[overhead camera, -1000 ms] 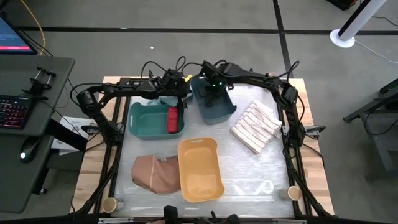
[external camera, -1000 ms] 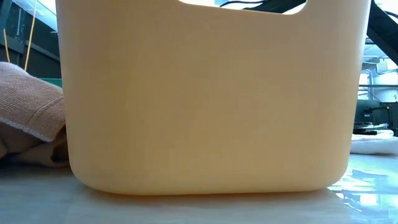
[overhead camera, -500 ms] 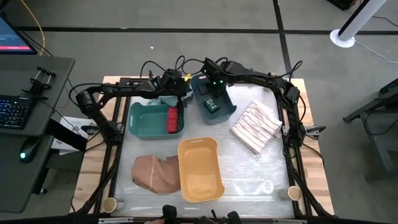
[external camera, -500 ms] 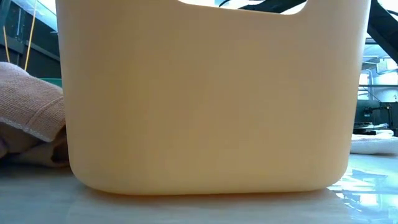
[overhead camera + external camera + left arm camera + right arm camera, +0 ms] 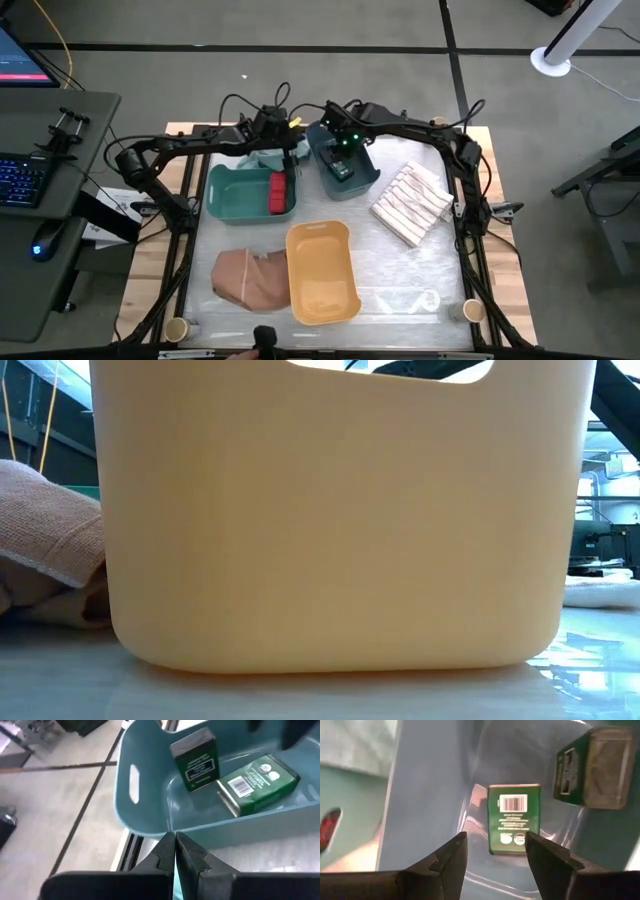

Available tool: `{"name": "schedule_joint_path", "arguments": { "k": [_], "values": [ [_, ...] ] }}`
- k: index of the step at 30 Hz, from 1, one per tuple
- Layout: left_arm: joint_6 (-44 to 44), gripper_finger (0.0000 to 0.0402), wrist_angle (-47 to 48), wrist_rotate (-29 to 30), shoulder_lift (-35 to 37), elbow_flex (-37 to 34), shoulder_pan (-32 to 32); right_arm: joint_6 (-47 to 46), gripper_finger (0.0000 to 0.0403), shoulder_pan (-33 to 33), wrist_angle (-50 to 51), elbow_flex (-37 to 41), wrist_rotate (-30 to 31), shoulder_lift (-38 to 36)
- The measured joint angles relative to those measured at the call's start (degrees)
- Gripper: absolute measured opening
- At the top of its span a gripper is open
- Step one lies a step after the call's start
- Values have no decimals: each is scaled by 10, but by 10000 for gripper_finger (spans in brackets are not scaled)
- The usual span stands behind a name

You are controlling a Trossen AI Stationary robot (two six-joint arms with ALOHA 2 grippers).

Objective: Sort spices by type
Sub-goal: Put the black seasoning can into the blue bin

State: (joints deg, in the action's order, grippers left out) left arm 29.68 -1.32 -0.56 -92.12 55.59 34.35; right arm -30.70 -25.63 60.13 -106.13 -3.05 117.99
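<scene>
Two dark green-labelled spice boxes with grey tops sit in the blue bin (image 5: 350,170). One lies flat (image 5: 514,817) and the other (image 5: 592,767) is beside it; in the left wrist view one stands (image 5: 196,764) and one lies (image 5: 257,787). Red boxes (image 5: 278,192) lie at the right end of the green bin (image 5: 240,195). No tan jars show. My right gripper (image 5: 339,155) (image 5: 495,847) hangs open over the blue bin, above the flat box, touching nothing. My left gripper (image 5: 293,146) (image 5: 175,845) is shut just outside the blue bin's far left corner.
The yellow bin (image 5: 322,272) stands near the table's front and fills the low view (image 5: 330,510). A tan cloth (image 5: 248,275) lies to its left. A striped cloth (image 5: 410,205) lies to the right, and a teal cloth (image 5: 265,160) lies under the left arm. Paper cups stand at both near corners.
My right gripper has shifted slightly over the blue bin, and a green box that it covered now shows lying on the bin's floor. My left arm has shifted slightly near the far edge.
</scene>
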Motion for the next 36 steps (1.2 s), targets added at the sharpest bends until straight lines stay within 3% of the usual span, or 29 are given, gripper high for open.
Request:
{"name": "schedule_joint_path", "arguments": {
  "k": [13,24,28,33,36],
  "values": [
    [-46,0,2,-3,0,0,4,58,206,10,-4,0,11,0],
    [-46,0,2,-3,0,0,4,94,389,10,0,2,-8,41],
    [-46,0,2,-3,0,0,4,84,391,11,15,2,-11,41],
    [-46,0,2,-4,0,0,4,91,390,10,21,2,43,48],
    [-46,0,2,-3,0,0,4,74,389,4,25,2,37,64]
  ]
}}
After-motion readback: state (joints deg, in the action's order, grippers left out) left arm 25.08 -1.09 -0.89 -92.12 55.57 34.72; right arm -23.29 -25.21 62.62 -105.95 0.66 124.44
